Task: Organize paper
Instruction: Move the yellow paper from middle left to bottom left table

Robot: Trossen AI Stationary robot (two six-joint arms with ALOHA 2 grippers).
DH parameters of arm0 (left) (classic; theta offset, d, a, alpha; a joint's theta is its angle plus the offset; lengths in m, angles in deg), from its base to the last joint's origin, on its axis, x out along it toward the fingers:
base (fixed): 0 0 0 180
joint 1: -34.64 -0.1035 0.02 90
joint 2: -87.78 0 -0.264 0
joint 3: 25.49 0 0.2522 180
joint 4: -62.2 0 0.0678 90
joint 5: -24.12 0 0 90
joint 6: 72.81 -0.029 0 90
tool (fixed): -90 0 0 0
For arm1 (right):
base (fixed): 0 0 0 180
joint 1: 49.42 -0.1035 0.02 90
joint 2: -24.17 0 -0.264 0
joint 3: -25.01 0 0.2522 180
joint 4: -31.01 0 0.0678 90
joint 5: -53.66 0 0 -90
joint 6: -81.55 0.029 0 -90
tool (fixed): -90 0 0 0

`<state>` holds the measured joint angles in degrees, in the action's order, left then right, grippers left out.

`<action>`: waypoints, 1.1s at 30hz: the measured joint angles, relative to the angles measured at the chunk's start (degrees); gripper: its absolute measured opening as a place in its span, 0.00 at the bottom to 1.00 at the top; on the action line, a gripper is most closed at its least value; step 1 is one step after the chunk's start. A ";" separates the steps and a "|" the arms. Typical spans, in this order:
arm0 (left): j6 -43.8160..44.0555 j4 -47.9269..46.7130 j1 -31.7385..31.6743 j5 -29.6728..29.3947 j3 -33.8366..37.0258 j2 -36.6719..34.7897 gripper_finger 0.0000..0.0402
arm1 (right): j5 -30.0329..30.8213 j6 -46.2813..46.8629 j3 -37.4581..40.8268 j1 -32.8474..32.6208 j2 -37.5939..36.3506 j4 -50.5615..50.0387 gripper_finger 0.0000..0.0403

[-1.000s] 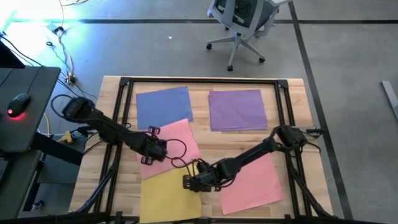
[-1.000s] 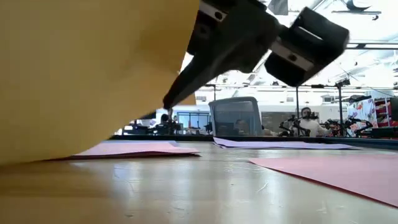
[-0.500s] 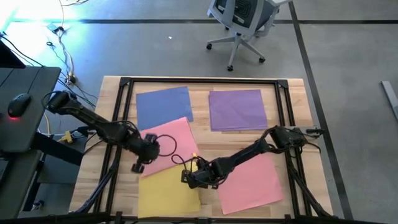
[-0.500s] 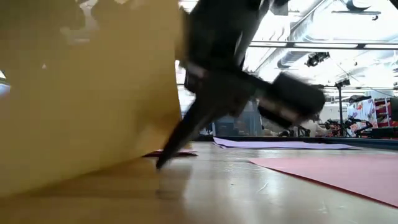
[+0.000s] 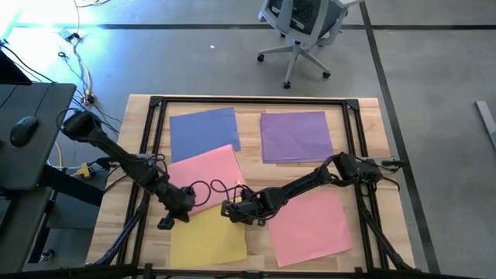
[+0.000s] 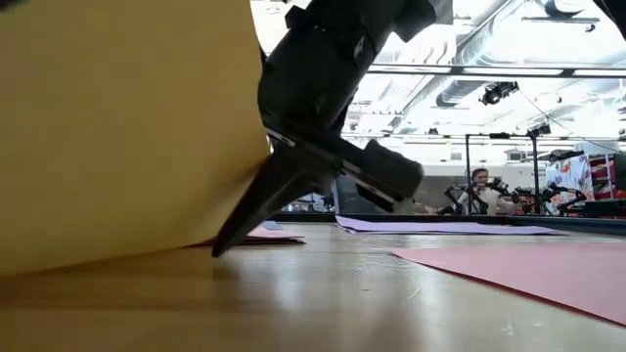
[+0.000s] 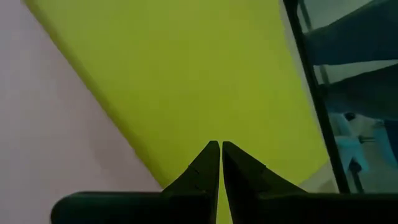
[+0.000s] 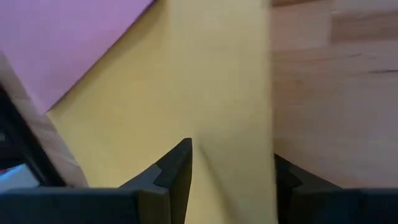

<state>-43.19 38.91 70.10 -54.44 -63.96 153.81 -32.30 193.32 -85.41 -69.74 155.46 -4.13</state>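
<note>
A yellow sheet [image 5: 205, 239] lies at the table's near left, and its far edge runs under a pink sheet [image 5: 205, 172]. A second pink sheet [image 5: 310, 225] lies at the near right, a blue sheet [image 5: 203, 132] at the far left and a purple sheet [image 5: 296, 136] at the far right. My left gripper [image 5: 166, 223] is shut over the yellow sheet's far left corner, beside the pink sheet's edge [image 7: 81, 118]. My right gripper [image 5: 227, 210] is open at the yellow sheet's far right corner, with its fingers on either side of the sheet's right edge [image 8: 271, 93]. My left gripper points its shut fingertips [image 7: 214, 155] down at the yellow sheet [image 7: 205, 68]; I cannot tell whether they touch it. My right gripper comes slanting down from the table's right. One finger [image 6: 256, 207] lies against the yellow sheet's right edge [image 6: 262, 127], which stands raised off the table there while the rest lies flat.
A black metal frame [image 5: 256, 101] runs around the working area of the wooden table. Bare wood [image 5: 256, 167] shows between the sheets in the middle. An office chair [image 5: 302, 31] stands beyond the far edge, and a desk with a mouse [image 5: 23, 132] stands to the left.
My left gripper has moved off the pink sheet toward the table's near left, to the yellow sheet's far left corner. My right gripper has gone a little toward the left, and the yellow sheet has slid a little left with it, its right edge still raised.
</note>
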 joint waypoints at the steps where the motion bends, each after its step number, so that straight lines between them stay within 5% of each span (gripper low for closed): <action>1: 0.49 0.27 0.61 -0.13 0.53 0.02 0.00 | 0.90 -2.72 0.00 -0.31 -0.11 -0.17 0.29; 7: 6.00 0.39 3.79 -0.76 2.65 0.86 0.00 | 1.28 -8.76 -0.02 -0.84 -1.75 -1.62 0.30; 18: 8.47 -0.16 6.00 -2.58 4.75 1.29 0.00 | -7.19 -14.89 -0.02 -2.61 -3.86 -2.96 0.30; 27: 10.77 -2.61 7.46 -2.53 6.13 1.01 0.00 | -3.25 -15.04 -0.02 -6.18 -9.88 -16.85 0.30; 33: 12.05 -3.59 7.48 -2.55 5.68 0.42 0.00 | -6.77 -10.82 -0.02 -9.79 -14.82 -30.83 0.30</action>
<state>-31.14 35.32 77.58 -56.99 -58.29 154.24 -39.07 182.50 -85.43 -79.53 140.64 -34.96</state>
